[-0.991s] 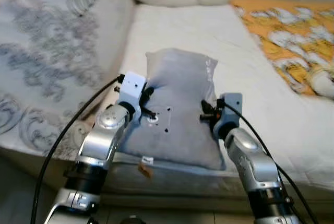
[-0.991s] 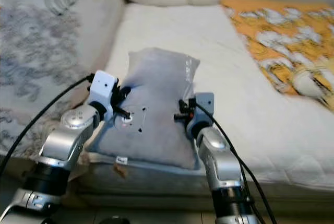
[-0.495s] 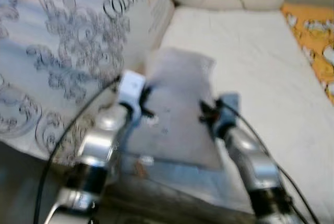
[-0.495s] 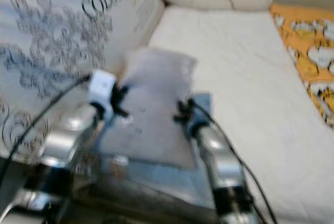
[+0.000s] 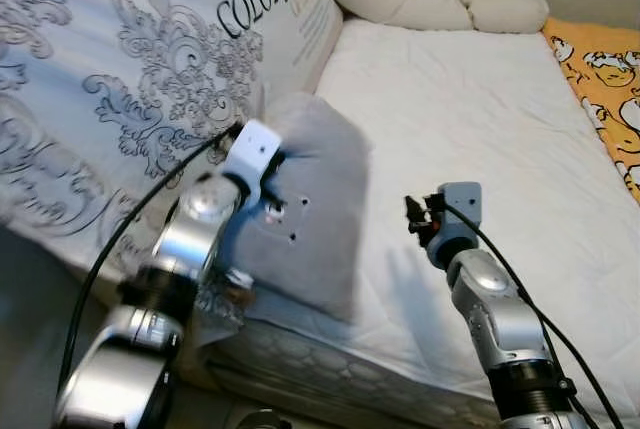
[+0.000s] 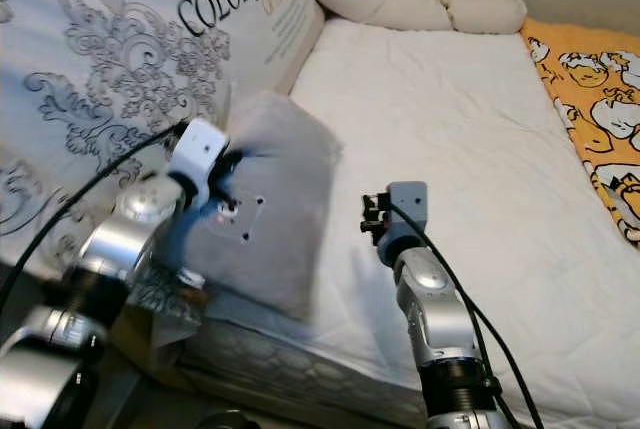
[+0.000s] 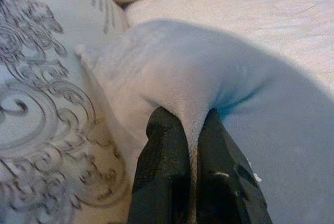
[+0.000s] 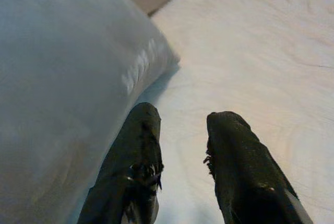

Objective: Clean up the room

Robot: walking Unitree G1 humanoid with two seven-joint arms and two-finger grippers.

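Presently, the left gripper (image 7: pixel 194 145) had its fingers pinched tight on a fold of the grey pillow (image 5: pixel 318 189), holding it tilted at the bed's near left edge. The right gripper (image 8: pixel 180 135) hovered beside it over the white sheet (image 5: pixel 470 119), fingers parted and holding nothing. Judged progress: pillow in hand but not placed; setting it down tidily remained. A large printed cushion (image 5: pixel 150 79) touched the pillow's left side and would crowd any move that way. Further off lay an orange blanket (image 5: pixel 600 69), then a cream bolster (image 5: pixel 430 4) at the far end.
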